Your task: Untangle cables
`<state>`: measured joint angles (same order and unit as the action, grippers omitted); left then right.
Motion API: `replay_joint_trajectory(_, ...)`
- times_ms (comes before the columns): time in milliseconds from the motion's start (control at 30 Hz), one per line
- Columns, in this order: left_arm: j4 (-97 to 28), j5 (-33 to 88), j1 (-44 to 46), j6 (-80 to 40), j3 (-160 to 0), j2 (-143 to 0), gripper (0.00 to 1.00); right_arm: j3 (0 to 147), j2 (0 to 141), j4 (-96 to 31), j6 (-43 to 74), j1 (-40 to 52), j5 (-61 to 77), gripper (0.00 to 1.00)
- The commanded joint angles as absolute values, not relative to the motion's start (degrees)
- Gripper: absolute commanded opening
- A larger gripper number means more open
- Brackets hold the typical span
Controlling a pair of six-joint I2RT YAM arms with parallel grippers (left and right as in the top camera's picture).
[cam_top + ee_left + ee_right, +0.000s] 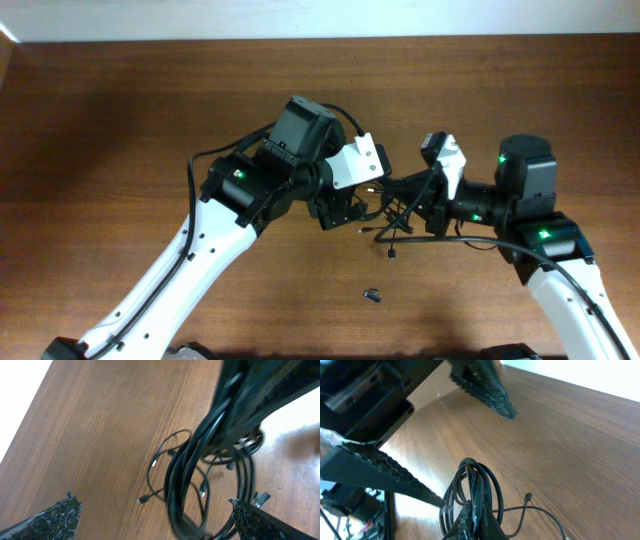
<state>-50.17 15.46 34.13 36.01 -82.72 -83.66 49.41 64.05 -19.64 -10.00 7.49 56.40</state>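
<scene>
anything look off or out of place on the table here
A small dark stubby piece lies alone on the table, apart from the tangled cables; it may be a stray or broken-off bit. Nothing else stands out.

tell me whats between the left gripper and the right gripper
Only the cables. The overhead view shows the tangle filling the gap between the left gripper and the right gripper, which is shut on the cables.
</scene>
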Motion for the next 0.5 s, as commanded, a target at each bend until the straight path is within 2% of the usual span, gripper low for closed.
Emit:
replay_joint_trajectory(0,-50.24,10.85,34.35,32.29,-83.2,-82.15,1.0,49.95,62.17,-19.53,-3.33,3.66,56.58,0.04)
replay_joint_trajectory(200,-49.91,11.9,34.13,26.04,-83.2,-82.15,0.99,49.95,62.06,-19.4,-0.34,-2.22,65.93,0.04)
replay_joint_trajectory(367,-47.11,24.43,34.13,12.88,-83.2,-82.17,0.99,49.95,62.06,-18.96,0.51,-2.76,66.87,0.04)
replay_joint_trajectory(467,-45.67,24.67,34.13,-3.97,-83.2,-82.35,0.99,49.95,62.06,-17.15,2.66,-2.76,66.87,0.04)
